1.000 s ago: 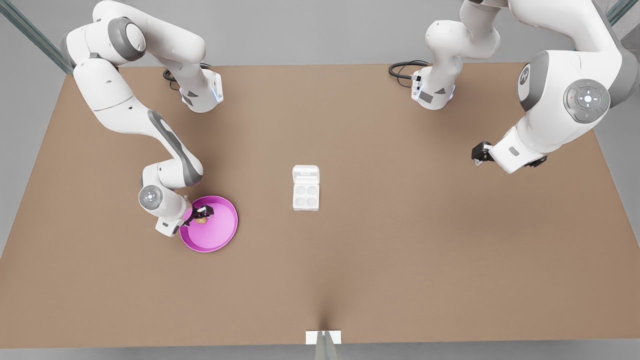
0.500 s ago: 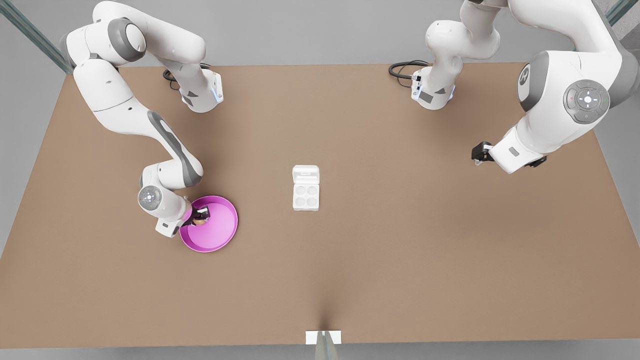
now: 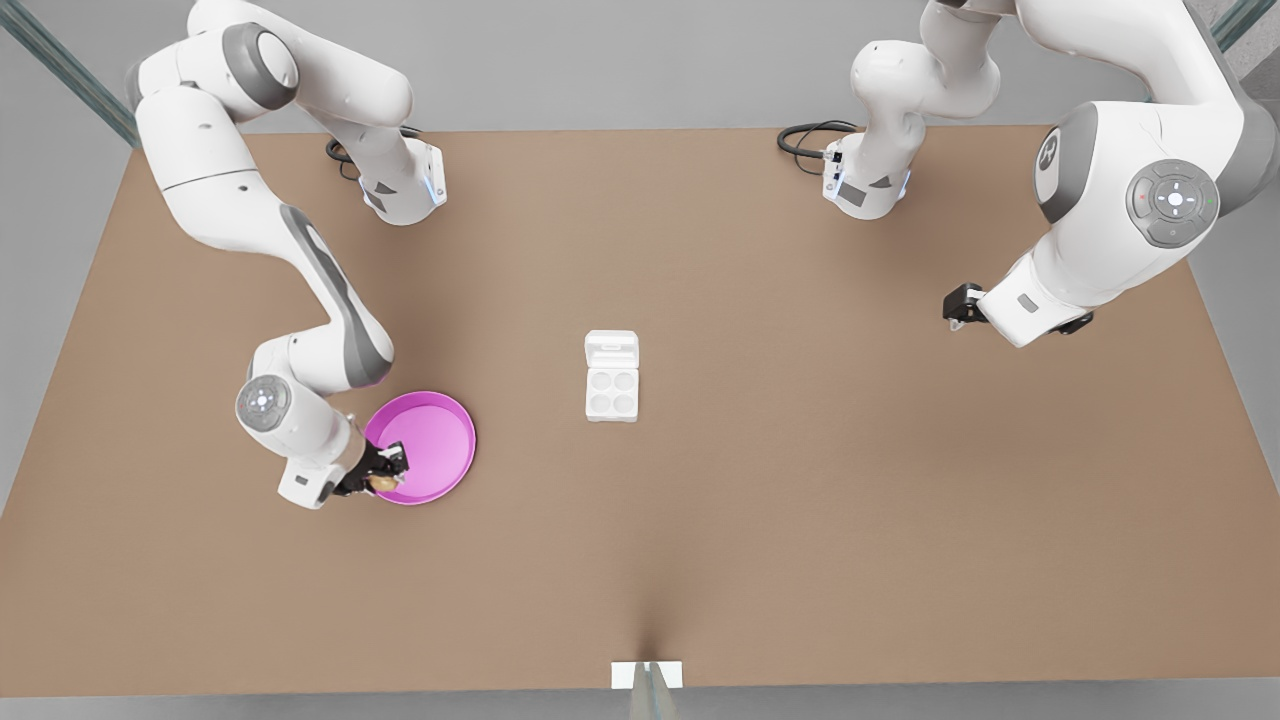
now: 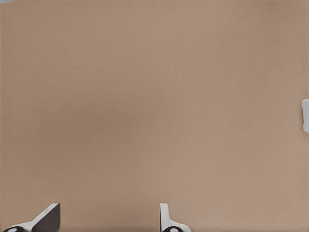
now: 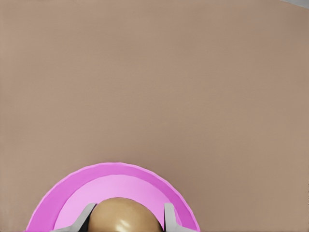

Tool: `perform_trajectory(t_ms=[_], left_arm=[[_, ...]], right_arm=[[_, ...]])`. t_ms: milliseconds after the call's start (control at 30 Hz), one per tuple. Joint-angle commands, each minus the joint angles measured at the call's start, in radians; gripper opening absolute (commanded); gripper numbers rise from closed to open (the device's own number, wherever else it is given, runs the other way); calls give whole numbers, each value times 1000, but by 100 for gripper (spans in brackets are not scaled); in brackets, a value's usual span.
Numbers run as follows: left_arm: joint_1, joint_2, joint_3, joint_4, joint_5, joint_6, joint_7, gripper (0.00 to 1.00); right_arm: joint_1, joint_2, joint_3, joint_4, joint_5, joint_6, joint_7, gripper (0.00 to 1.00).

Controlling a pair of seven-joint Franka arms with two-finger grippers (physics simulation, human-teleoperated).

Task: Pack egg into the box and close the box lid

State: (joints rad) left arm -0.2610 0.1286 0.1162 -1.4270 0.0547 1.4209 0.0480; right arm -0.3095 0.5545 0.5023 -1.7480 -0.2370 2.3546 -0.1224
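The right end effector (image 3: 385,474) is clenched on the egg (image 3: 380,482) — both hang over the pink plate's (image 3: 440,440) rim, on the side facing away from the box (image 3: 611,390). In the right wrist view the egg (image 5: 123,216) sits snug between the two fingers (image 5: 170,215) with the plate (image 5: 63,198) below. The box rests mid-table (image 3: 700,500) with its lid (image 3: 611,350) flipped open and all four cups bare. The left end effector (image 3: 957,304) waits well off past the box's other side — fingers (image 4: 48,218) spread, nothing between them.
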Motion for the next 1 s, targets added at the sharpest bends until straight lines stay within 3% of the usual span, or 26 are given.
perform_trajectory(t_ms=[0,167,500,967], left_arm=[[-1,5,0,0,1,0,-2,100],[0,6,-1,0,1,0,-2,100],[0,11,0,0,1,0,-2,100],[0,13,0,0,1,1,0,100]], right_arm=[[21,1,1,27,-8,-95,113,41],[178,27,-5,151,54,-238,411,41],[487,76,-1,191,81,-179,1147,41],[633,94,-13,99,53,-81,1463,41]])
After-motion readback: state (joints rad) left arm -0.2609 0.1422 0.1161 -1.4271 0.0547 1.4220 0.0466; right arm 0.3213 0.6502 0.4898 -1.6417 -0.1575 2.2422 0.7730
